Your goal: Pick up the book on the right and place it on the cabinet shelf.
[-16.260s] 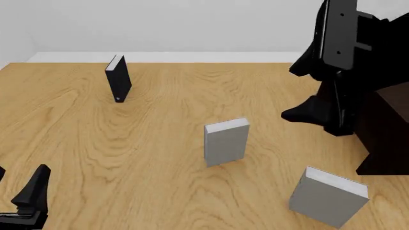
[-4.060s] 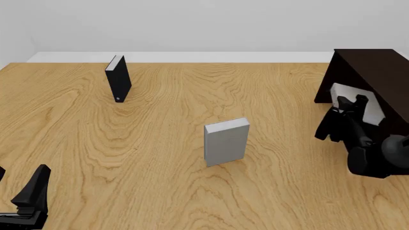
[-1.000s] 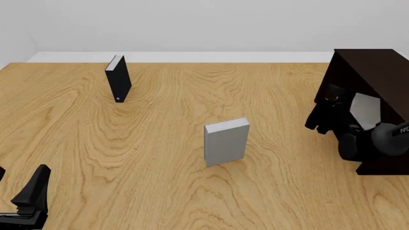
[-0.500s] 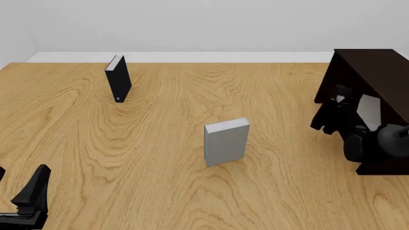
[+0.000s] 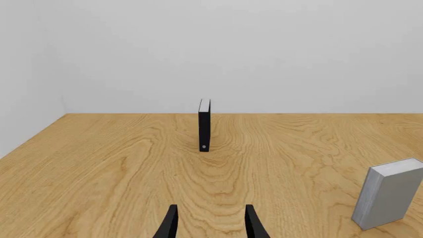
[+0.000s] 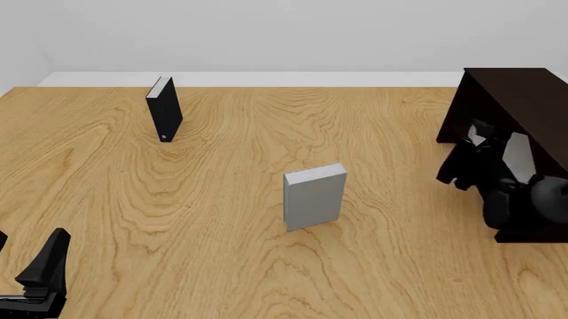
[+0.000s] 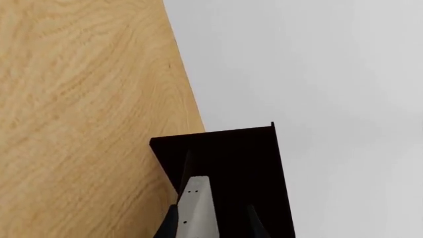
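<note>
The mid-grey book stands tilted inside the open front of the dark brown cabinet, over its inner shelf. My right gripper is at the cabinet's opening with the book between its fingers. In the right wrist view the book's whitish edge lies against one finger. A dark gap separates it from the other finger, and the fingers stand wide apart. The cabinet fills the space behind. My left gripper is open and empty at the near left corner, as the left wrist view also shows.
A paler silvery-grey book stands upright mid-table and shows in the left wrist view. A thin black book stands at the far left and also shows there. The right arm's wrist hangs in front of the cabinet's lower part.
Over the last second my right gripper has shifted slightly right and toward me at the cabinet's opening, uncovering the upper left part of the book. The left arm and the other books have not moved.
</note>
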### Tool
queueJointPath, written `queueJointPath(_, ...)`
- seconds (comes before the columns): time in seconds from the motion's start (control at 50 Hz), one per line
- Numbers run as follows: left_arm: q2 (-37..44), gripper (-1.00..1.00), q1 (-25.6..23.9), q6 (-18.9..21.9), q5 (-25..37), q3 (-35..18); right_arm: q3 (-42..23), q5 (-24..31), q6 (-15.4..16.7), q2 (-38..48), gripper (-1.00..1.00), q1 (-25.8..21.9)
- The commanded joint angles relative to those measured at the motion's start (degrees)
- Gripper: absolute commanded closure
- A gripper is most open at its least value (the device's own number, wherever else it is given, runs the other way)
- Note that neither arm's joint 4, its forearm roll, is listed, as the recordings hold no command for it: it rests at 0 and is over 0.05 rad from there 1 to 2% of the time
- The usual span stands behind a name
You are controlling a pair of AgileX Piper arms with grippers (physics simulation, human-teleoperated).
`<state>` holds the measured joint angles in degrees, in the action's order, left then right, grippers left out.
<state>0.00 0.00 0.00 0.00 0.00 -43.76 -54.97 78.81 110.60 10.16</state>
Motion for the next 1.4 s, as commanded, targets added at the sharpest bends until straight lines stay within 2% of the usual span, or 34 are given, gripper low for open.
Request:
queueJointPath(0.02, 0.0, -1.0, 0.0, 0.0, 0.0, 0.0, 1.4, -0.2, 0.3, 0.0, -1.0, 2.4)
queueJointPath(0.74, 0.0, -1.0, 0.0, 0.0, 0.0, 0.0, 3.3, -0.6, 1.9, 1.1, -1.0, 7.8)
queueJointPath(1.0, 0.0, -1.0, 0.0, 0.0, 0.0, 0.0, 3.8, -0.5, 2.9, 1.4, -1.0, 11.1)
queueJointPath(1.4, 0.0, -1.0, 0.0, 0.0, 0.0, 0.0, 4.0, 0.2, 2.7, 0.6, -1.0, 14.0)
